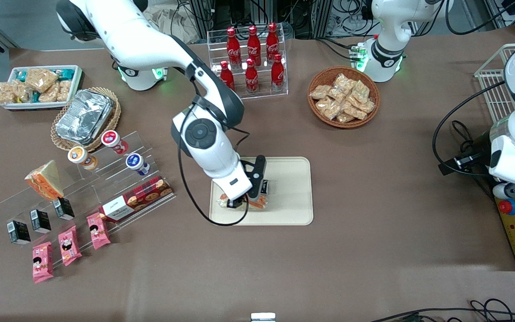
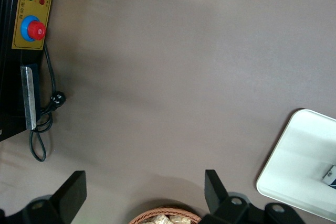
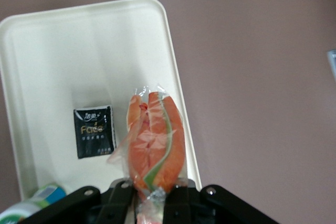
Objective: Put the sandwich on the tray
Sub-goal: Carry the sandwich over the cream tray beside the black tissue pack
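The sandwich (image 3: pixel 156 142), a clear-wrapped wedge with orange filling and a pale green stripe, hangs between the fingers of my right gripper (image 3: pixel 153 198), which is shut on its wrapped end. It sits over the cream tray (image 3: pixel 68 56), close to the tray's rim. In the front view the gripper (image 1: pixel 244 201) is over the tray (image 1: pixel 289 188), at the side of it toward the working arm's end, and the sandwich (image 1: pixel 259 202) peeks out orange beneath the wrist. Whether the sandwich touches the tray floor cannot be told.
A small black packet (image 3: pixel 94 131) lies on the tray beside the sandwich. A second wedge sandwich (image 1: pixel 45 180) stands on the clear acrylic shelf with cups and snack packs. A foil container (image 1: pixel 84 116), cola bottle rack (image 1: pixel 252 58) and snack basket (image 1: pixel 344 97) stand farther back.
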Action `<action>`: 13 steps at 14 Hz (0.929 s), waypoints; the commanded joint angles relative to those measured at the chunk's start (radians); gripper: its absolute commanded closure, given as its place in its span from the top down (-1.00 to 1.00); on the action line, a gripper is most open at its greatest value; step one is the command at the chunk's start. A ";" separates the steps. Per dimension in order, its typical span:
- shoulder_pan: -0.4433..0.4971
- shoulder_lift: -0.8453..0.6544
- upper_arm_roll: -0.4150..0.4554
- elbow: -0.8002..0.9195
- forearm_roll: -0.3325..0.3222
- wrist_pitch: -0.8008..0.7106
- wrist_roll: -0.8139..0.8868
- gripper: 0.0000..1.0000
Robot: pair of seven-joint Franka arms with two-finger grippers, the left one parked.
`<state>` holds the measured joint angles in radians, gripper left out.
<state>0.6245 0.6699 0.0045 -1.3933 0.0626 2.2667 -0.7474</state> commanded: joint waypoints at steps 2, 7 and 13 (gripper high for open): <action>0.000 0.069 -0.011 0.017 0.009 0.069 -0.003 -0.85; 0.000 0.118 -0.012 0.008 0.006 0.137 -0.003 -0.80; 0.009 0.148 -0.012 0.008 0.008 0.166 -0.003 -0.35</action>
<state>0.6236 0.8092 -0.0044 -1.3932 0.0626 2.4113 -0.7478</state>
